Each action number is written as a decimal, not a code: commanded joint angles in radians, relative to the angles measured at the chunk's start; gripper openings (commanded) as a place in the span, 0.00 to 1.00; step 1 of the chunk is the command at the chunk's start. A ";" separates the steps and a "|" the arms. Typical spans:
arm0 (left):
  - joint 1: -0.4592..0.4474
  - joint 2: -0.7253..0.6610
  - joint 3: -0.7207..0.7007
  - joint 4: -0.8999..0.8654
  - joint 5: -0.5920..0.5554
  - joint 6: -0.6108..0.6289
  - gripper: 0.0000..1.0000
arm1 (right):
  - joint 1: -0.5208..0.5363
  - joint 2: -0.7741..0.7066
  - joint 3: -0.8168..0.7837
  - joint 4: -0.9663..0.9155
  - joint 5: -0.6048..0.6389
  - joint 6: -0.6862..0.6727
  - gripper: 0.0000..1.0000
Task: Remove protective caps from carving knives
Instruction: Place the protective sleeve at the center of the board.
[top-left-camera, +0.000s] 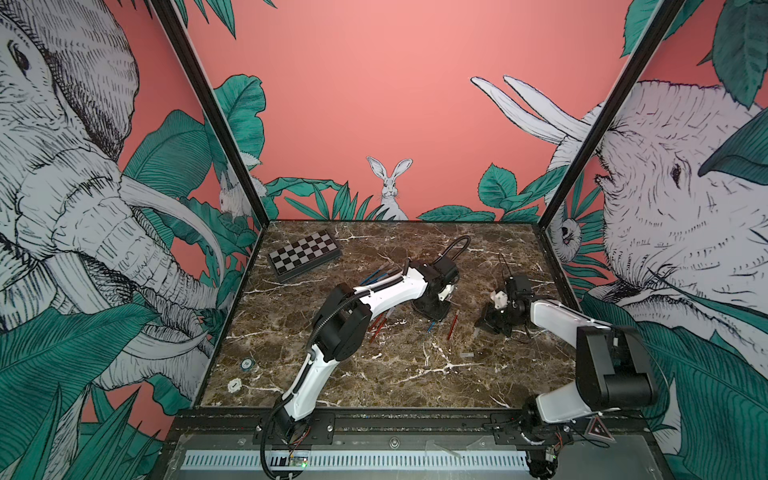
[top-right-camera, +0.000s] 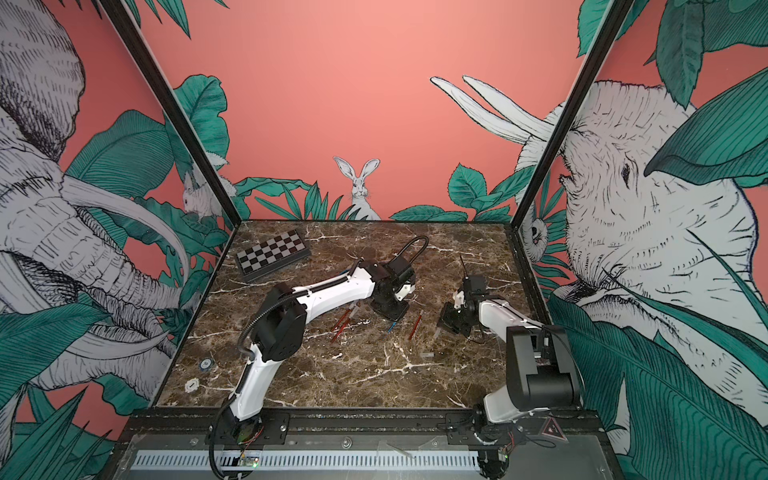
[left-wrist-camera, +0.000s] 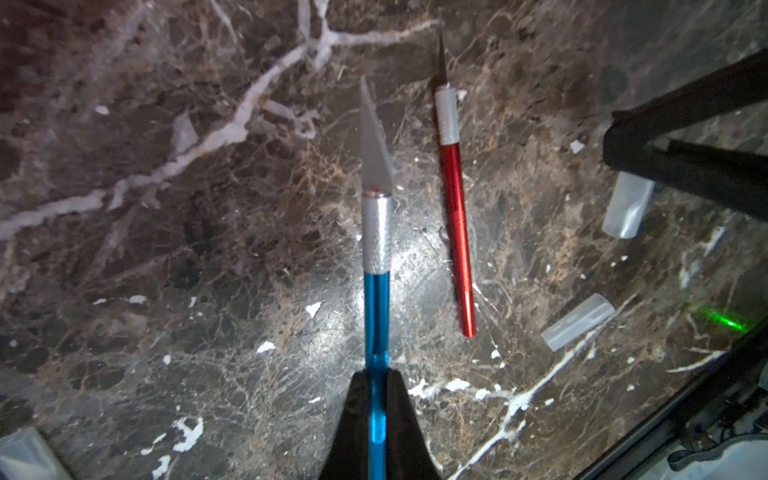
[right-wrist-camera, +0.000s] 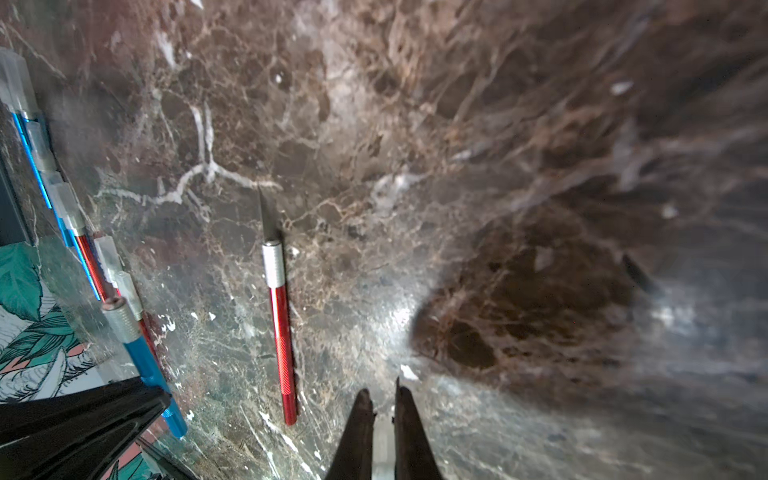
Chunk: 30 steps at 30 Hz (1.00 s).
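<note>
My left gripper (left-wrist-camera: 377, 374) is shut on the blue handle of a carving knife (left-wrist-camera: 377, 299), whose silver blade is bare and points away over the marble. Beside it lies a red carving knife (left-wrist-camera: 455, 216), also bare. My right gripper (right-wrist-camera: 382, 399) is shut on a clear protective cap (left-wrist-camera: 627, 205), which sticks out beyond its black fingers, to the right of the blue knife. Another loose cap (left-wrist-camera: 577, 322) lies on the marble near the red knife. Several capped knives (right-wrist-camera: 62, 199) lie side by side further off. In a top view the two grippers (top-left-camera: 432, 318) (top-left-camera: 484, 326) stand close together.
A checkered board (top-left-camera: 304, 255) lies at the back left. Two round tokens (top-left-camera: 246, 364) (top-left-camera: 234, 386) sit near the left edge. More red knives (top-left-camera: 378, 326) lie under the left arm, blue ones (top-left-camera: 380, 276) behind it. A clear cap (left-wrist-camera: 25, 453) lies close by the left gripper.
</note>
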 joint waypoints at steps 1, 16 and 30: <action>0.007 0.016 0.034 -0.029 0.014 -0.015 0.00 | -0.004 0.011 0.021 0.018 0.000 -0.013 0.11; 0.007 0.066 0.068 -0.032 0.040 -0.012 0.00 | -0.004 0.057 0.032 0.038 0.023 -0.002 0.14; 0.007 0.099 0.090 -0.031 0.051 -0.015 0.00 | -0.004 -0.060 0.056 -0.012 0.073 -0.011 0.21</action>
